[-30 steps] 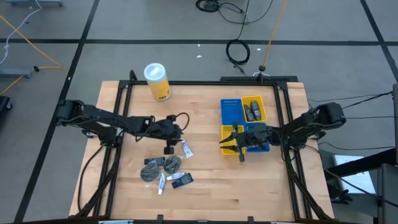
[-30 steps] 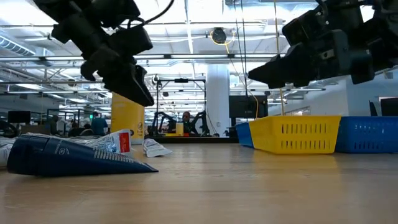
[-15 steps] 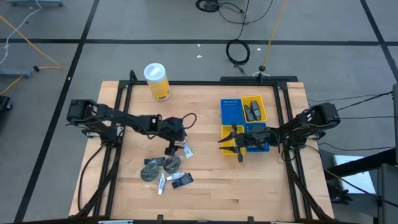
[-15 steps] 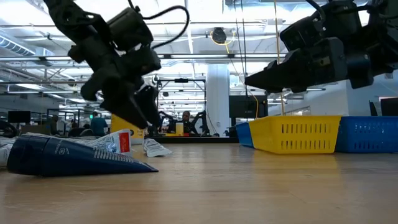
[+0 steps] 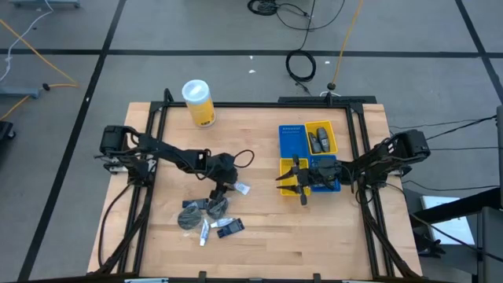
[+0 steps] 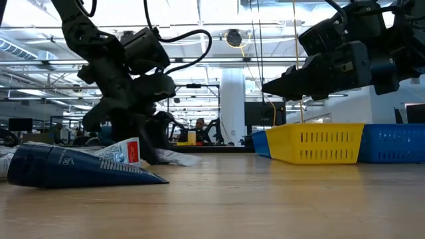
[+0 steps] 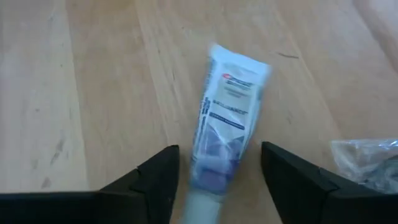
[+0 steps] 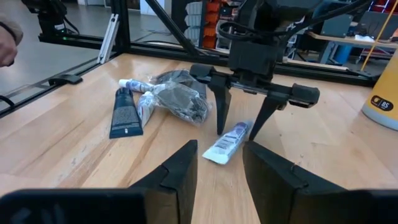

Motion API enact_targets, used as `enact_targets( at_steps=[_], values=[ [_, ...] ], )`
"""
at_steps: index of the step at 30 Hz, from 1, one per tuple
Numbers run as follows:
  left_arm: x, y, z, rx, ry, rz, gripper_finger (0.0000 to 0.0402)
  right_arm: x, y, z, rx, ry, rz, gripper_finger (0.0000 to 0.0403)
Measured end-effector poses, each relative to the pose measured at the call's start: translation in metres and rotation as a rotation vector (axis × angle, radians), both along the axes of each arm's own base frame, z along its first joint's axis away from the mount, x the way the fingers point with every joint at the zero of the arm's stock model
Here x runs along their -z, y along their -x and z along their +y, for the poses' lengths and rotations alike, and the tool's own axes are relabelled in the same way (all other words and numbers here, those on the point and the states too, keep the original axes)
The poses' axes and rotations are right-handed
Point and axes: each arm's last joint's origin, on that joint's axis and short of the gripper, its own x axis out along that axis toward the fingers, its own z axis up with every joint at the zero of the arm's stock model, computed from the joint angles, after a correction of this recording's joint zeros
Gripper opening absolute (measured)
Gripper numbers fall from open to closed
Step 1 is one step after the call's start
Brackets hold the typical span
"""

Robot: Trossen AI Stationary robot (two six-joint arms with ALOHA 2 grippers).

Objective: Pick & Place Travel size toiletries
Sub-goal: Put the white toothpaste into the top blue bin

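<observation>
A thin white tube lies flat on the wood. My left gripper is open and low over it, one finger on each side of its cap end. In the right wrist view those fingers straddle the tube without closing. Nearer the table's front lie grey round pouches, another white tube and a dark packet. My right gripper hangs open above the blue-and-yellow tray, off the table.
A tall yellow canister stands near the far left corner. The tray's far yellow compartment holds grey items. Bare wood lies between the tube and the tray. In the low view a dark packet lies close to the camera.
My left gripper has moved down, from above the tube to table height, its open fingers now on either side of the tube's end. My right gripper has stayed above the tray.
</observation>
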Motion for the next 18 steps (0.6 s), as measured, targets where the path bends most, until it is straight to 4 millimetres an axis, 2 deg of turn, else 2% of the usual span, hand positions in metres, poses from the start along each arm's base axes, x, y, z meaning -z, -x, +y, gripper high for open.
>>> enact_targets(
  at_steps=[11, 13, 18],
  values=[
    [-0.001, -0.003, 0.0, -0.059, 0.048, -0.022, 0.0048, 0.0, 0.0, 0.0, 0.0, -0.003, 0.0, 0.0121],
    [-0.003, -0.006, 0.0, -0.09, 0.045, -0.074, 0.0039, 0.0, 0.0, 0.0, 0.001, -0.004, 0.001, 0.0121],
    [-0.019, -0.02, 0.003, -0.172, -0.003, -0.286, 0.0046, -0.004, -0.005, -0.002, 0.096, -0.059, -0.001, 0.013]
  ],
)
